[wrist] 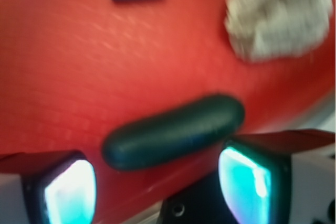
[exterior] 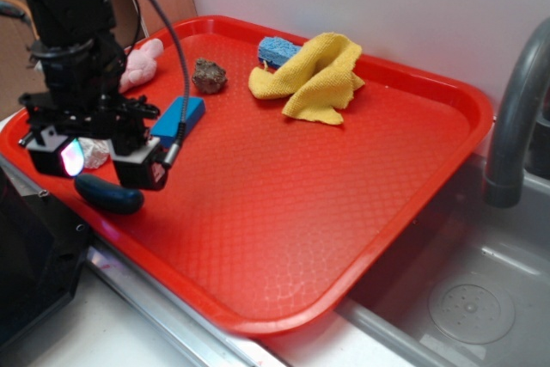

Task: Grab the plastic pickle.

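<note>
The plastic pickle [exterior: 109,195], a glossy dark teal-green oblong, lies near the front left rim of the red tray [exterior: 284,212]. My gripper [exterior: 99,161] hangs open just above it, one lit finger on each side. In the wrist view the pickle [wrist: 173,132] lies slantwise just ahead of the gap between the fingertips [wrist: 69,195]. The gripper [wrist: 157,187] holds nothing, and the pickle is longer than the space I see between the pads.
A blue block [exterior: 179,120] lies just behind the gripper, with a brown lumpy piece [exterior: 209,76], a pink soft toy [exterior: 142,62], a yellow cloth [exterior: 314,75] and a blue sponge [exterior: 277,49] further back. A white crumpled thing [wrist: 278,19] sits beside the pickle. A sink [exterior: 464,298] and faucet [exterior: 516,109] are to the right.
</note>
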{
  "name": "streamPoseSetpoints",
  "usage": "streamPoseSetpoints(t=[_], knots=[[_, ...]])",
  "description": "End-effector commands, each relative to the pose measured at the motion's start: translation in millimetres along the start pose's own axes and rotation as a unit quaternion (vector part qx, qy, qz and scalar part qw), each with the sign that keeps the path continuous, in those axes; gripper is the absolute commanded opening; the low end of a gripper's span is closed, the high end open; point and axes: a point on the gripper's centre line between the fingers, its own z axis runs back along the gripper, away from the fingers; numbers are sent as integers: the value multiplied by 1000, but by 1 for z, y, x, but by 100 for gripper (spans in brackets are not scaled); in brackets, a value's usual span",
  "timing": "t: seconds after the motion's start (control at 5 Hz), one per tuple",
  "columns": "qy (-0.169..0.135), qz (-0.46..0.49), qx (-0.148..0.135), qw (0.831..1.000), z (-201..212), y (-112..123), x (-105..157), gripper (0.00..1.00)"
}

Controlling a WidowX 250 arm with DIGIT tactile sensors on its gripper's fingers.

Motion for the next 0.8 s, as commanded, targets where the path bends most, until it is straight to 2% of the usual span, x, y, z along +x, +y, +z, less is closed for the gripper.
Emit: streamPoseSetpoints(t=[0.0, 0.2, 0.4, 0.6], knots=[[22, 100, -16, 995, -20, 0, 14, 100], [18, 93, -9, 995, -27, 0, 23, 100], [18, 76, 9, 997, -32, -3, 33, 100], [3, 6, 22, 1000, -31, -6, 46, 100]])
